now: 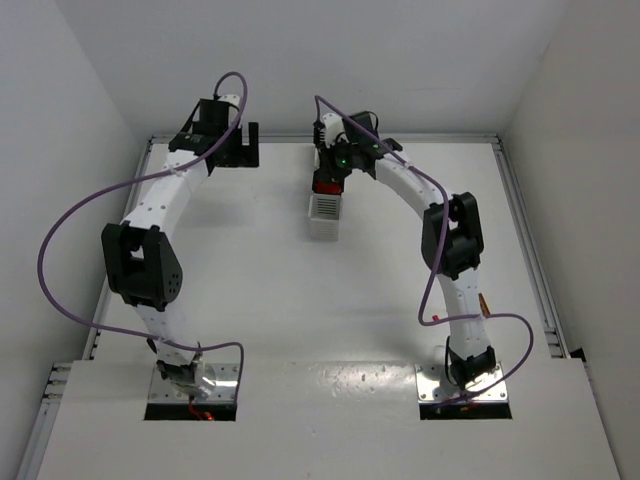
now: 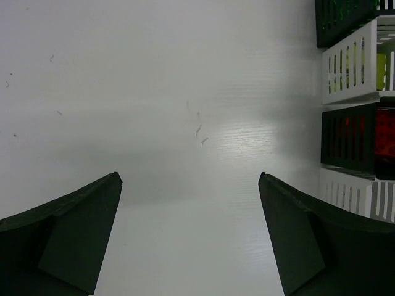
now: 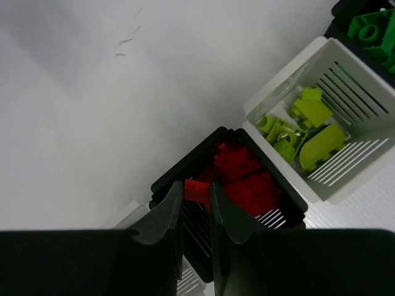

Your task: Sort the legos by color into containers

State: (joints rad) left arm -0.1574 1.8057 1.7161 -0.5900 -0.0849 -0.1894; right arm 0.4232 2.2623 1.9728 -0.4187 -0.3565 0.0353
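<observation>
The white table (image 1: 250, 290) fills most of the overhead view, with the left arm (image 1: 140, 260) and right arm (image 1: 455, 240) arched toward its far edge. The left gripper (image 2: 190, 179) sits at the upper left of that view, its jaws spread wide with only bare table between them.

The right gripper (image 3: 196, 185) is at upper centre, its jaws drawn almost together and clamped on a red lego (image 3: 195, 192). It hangs over the black container (image 3: 179, 169) at lower centre of its wrist view, where the other red legos (image 3: 247, 176) lie. Up and to the right stands the white container (image 3: 281, 86) of yellow-green legos (image 3: 315, 132). Green legos (image 3: 370, 28) show in the corner beyond.

As I judge it, the brick hangs over the near rim, not the bin's middle. Released here, it could bounce off the rim onto the table, or cling to one finger as the jaws part.

Overhead, the right wrist hides most of the row, and both wrist views show what the bins hold. The left wrist view shows all four bins lined down its right edge, including the fourth container (image 2: 355, 194), whose contents cannot be seen
</observation>
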